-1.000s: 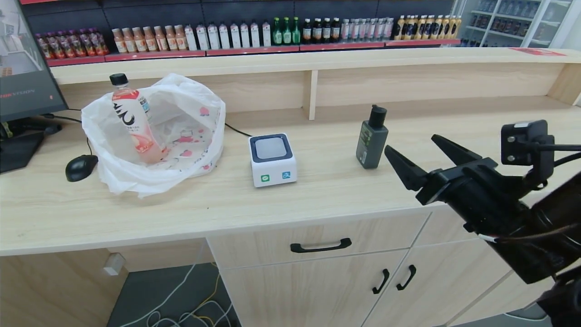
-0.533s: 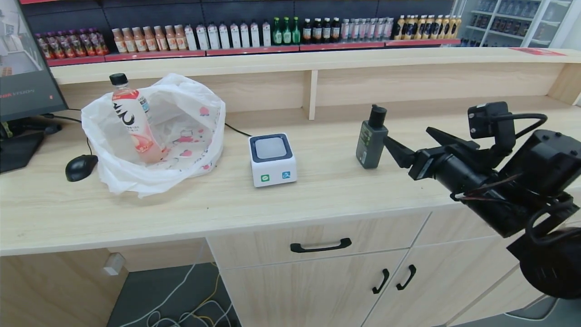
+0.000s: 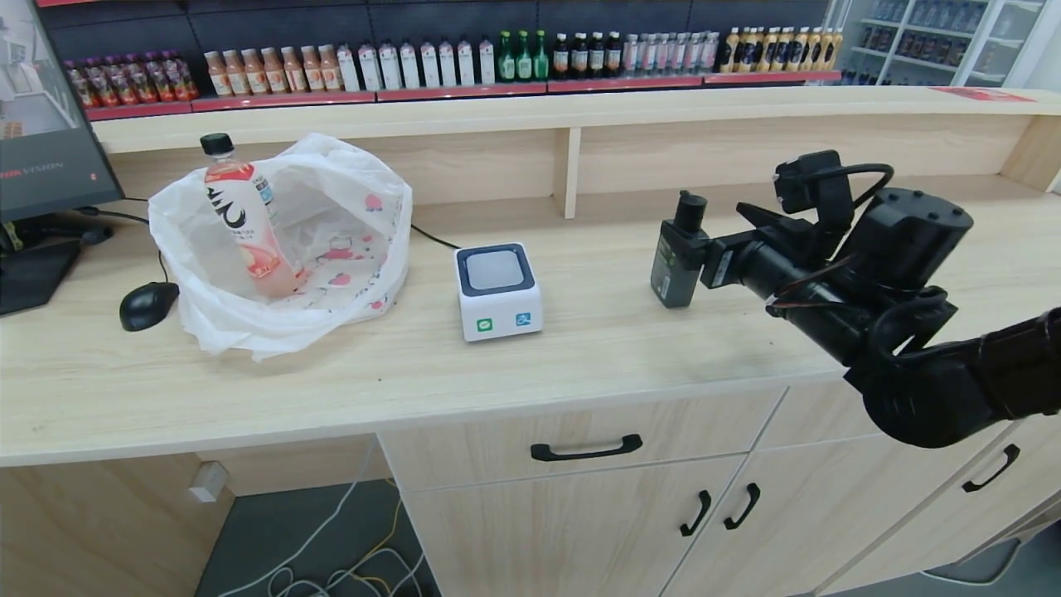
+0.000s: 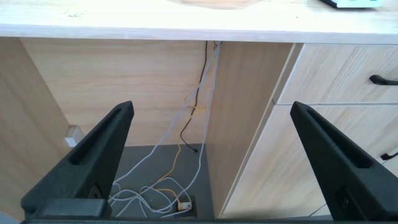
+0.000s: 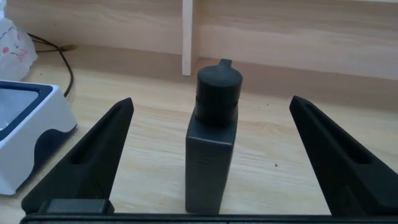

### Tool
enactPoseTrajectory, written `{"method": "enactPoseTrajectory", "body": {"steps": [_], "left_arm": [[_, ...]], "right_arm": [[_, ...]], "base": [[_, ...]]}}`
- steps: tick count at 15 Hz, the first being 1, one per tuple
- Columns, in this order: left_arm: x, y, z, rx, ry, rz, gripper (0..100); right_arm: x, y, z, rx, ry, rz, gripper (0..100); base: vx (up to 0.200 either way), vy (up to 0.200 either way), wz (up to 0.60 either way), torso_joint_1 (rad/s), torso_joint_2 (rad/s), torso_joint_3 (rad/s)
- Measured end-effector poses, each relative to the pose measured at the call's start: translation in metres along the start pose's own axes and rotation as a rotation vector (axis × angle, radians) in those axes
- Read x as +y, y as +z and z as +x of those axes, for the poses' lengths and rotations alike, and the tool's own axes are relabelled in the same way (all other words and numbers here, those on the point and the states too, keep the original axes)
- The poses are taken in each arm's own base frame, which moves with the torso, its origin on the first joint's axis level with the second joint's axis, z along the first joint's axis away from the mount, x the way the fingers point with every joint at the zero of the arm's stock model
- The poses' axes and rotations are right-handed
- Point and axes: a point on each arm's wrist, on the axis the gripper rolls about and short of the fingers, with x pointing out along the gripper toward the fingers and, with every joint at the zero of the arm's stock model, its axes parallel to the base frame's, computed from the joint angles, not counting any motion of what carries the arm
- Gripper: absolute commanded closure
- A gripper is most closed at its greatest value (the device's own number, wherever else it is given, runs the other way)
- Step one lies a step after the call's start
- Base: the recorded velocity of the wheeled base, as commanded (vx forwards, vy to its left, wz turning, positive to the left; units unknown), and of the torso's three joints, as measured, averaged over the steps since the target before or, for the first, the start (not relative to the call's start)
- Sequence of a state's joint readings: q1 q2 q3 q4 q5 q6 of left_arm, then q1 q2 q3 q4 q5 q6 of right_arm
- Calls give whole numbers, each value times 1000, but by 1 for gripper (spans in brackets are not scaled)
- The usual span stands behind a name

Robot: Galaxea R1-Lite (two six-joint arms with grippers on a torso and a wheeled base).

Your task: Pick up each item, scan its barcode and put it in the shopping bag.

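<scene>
A dark grey bottle with a black cap (image 3: 680, 253) stands upright on the wooden counter (image 3: 597, 340), right of the white scanner box (image 3: 497, 290). My right gripper (image 3: 714, 236) is level with it, open, with a finger on each side. The right wrist view shows the bottle (image 5: 211, 155) standing between the spread fingers (image 5: 93, 168) of the right gripper (image 5: 211, 102), untouched, and the scanner (image 5: 25, 130) off to one side. The white shopping bag (image 3: 348, 249) sits at the counter's left and holds a pink drink bottle (image 3: 244, 220). My left gripper (image 4: 211, 106) is open just above counter height.
A black mouse (image 3: 147, 305) and a monitor (image 3: 41, 141) are left of the bag. A raised shelf with an upright divider (image 3: 566, 170) backs the counter. Drawers and cabinet doors with black handles (image 3: 585, 450) lie below. Loose cables (image 4: 180, 155) hang in the open bay.
My right arm has swung to the left across the counter. Its open fingers have gone from well short of the dark bottle to either side of it.
</scene>
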State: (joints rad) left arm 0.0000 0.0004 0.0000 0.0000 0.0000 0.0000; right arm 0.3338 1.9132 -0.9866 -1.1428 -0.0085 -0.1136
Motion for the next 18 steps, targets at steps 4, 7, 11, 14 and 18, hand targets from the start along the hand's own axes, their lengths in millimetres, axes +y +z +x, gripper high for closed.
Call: {"method": "enactPoseTrajectory", "body": {"steps": [4, 7, 11, 14, 18], "left_arm": [[0, 0, 0, 0, 0, 0, 0], [0, 0, 0, 0, 0, 0, 0], [0, 0, 0, 0, 0, 0, 0], [0, 0, 0, 0, 0, 0, 0], [0, 0, 0, 0, 0, 0, 0]], "right_arm": [[3, -12, 20, -6, 0, -2, 0], [3, -16, 34, -8, 0, -1, 0], [3, -22, 43, -3, 0, 0, 0], [3, -27, 47, 1, -1, 2, 0], [1, -32, 51, 23, -8, 7, 0]], "base": [[0, 0, 0, 0, 0, 0], [0, 0, 0, 0, 0, 0], [0, 0, 0, 0, 0, 0], [0, 0, 0, 0, 0, 0], [0, 0, 0, 0, 0, 0]]}}
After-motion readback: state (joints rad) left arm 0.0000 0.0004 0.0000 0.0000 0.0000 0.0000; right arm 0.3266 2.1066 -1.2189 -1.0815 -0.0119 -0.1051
